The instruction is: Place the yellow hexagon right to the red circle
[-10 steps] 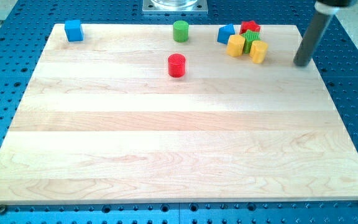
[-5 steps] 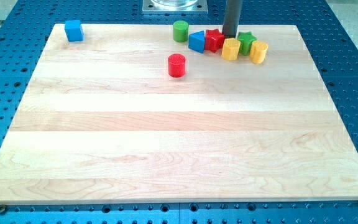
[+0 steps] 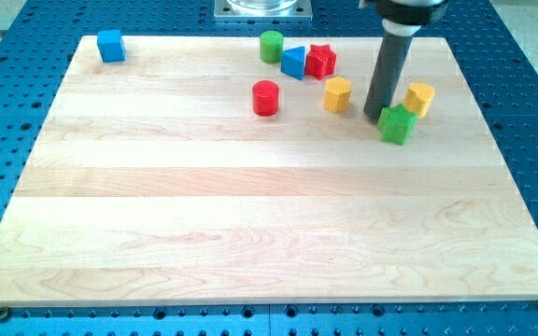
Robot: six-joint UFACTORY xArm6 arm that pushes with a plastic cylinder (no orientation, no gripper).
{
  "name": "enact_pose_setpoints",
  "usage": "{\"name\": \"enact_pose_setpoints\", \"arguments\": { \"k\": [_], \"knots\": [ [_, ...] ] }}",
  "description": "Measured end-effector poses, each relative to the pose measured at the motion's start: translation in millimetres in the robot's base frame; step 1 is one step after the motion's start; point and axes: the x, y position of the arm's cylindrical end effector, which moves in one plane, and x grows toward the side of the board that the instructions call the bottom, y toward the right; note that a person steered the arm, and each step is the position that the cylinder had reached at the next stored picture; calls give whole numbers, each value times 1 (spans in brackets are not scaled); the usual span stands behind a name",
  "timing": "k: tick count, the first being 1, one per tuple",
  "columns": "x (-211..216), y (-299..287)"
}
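The red circle [image 3: 265,97] is a red cylinder in the upper middle of the wooden board. The yellow hexagon [image 3: 337,94] lies to its right, with a gap between them. My tip [image 3: 375,116] rests on the board to the right of the yellow hexagon, apart from it, and touches or nearly touches the green block [image 3: 397,124] at that block's upper left. A second yellow block [image 3: 419,98] lies further to the right.
A green cylinder [image 3: 271,46], a blue triangular block [image 3: 294,62] and a red star-like block [image 3: 320,61] sit near the board's top edge. A blue cube [image 3: 110,45] is at the top left corner. The board [image 3: 250,215] lies on a blue perforated table.
My tip moved from the top edge down and to the right. The yellow hexagon slid down beside the red circle's row. The green block and the other yellow block shifted down and right.
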Motion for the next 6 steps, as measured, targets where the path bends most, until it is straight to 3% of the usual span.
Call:
{"name": "enact_pose_setpoints", "arguments": {
  "k": [1, 2, 3, 4, 5, 6],
  "knots": [
    [-44, 6],
    [-53, 66],
    [0, 78],
    [-3, 37],
    [-44, 14],
    [-45, -47]
  ]
}}
